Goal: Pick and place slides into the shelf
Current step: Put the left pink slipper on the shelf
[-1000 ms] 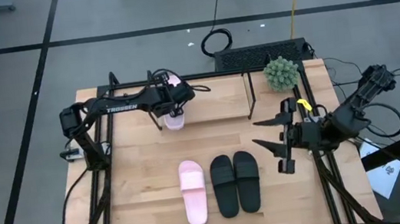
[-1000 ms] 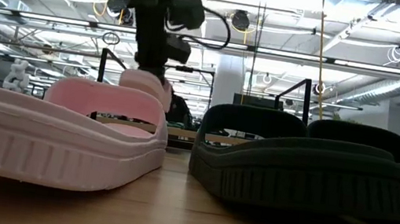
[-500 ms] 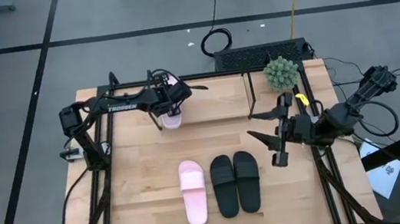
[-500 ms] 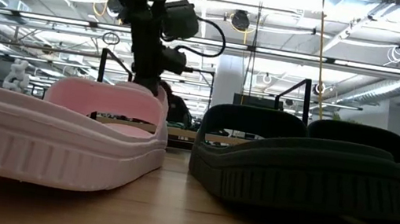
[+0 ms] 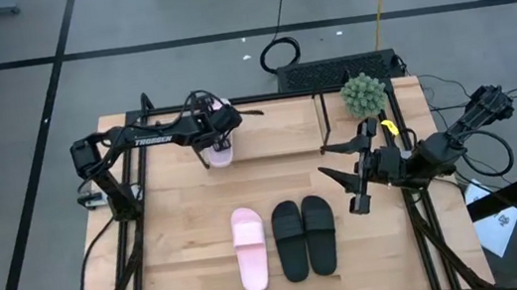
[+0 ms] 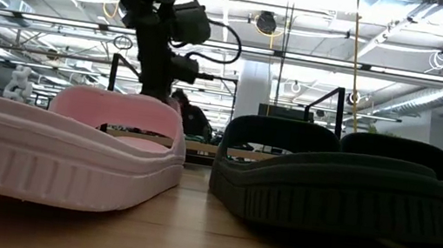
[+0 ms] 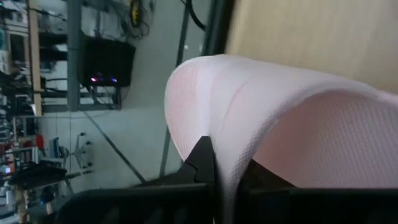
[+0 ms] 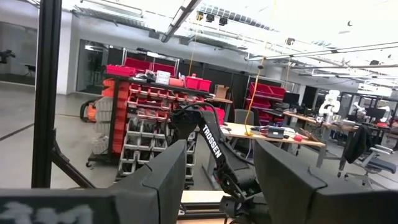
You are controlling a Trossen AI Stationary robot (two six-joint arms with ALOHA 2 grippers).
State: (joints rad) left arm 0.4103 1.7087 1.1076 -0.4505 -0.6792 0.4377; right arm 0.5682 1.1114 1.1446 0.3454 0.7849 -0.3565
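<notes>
1. the large light wooden tabletop point(image 5: 180, 235) framed by black metal rails carries everything; along its far edge stands the low shelf of thin black rods around a pale wooden board point(image 5: 277, 134).
2. the left arm reaches along the far side, and the left gripper point(image 5: 219, 138) sits over the shelf's left part, its fingers clamped on the pale pink open-toe slide with a wide strap point(image 5: 222, 150). in the left wrist view a dark fingertip point(image 7: 200, 163) presses against the pink strap point(image 7: 273, 118), so the grip looks firm.
3. the right arm waits at the right side of the table, the right gripper point(image 5: 351, 175) partly open and holding nothing, just beside the shelf's right end and near the black pair.
4. a small spiky green plant point(image 5: 364, 94) stands at the far right corner of the shelf.
5. three slides lie mid-table, side by side: the second pale pink slide point(image 5: 250, 248), then the two black slides point(image 5: 290, 239) and point(image 5: 319, 219), close together.
6. judged from this, the step in hand is setting the first pink slide onto the shelf board. the next move calls for lowering it flat, letting go, and lifting clear without dragging it; three slides are left to place.
</notes>
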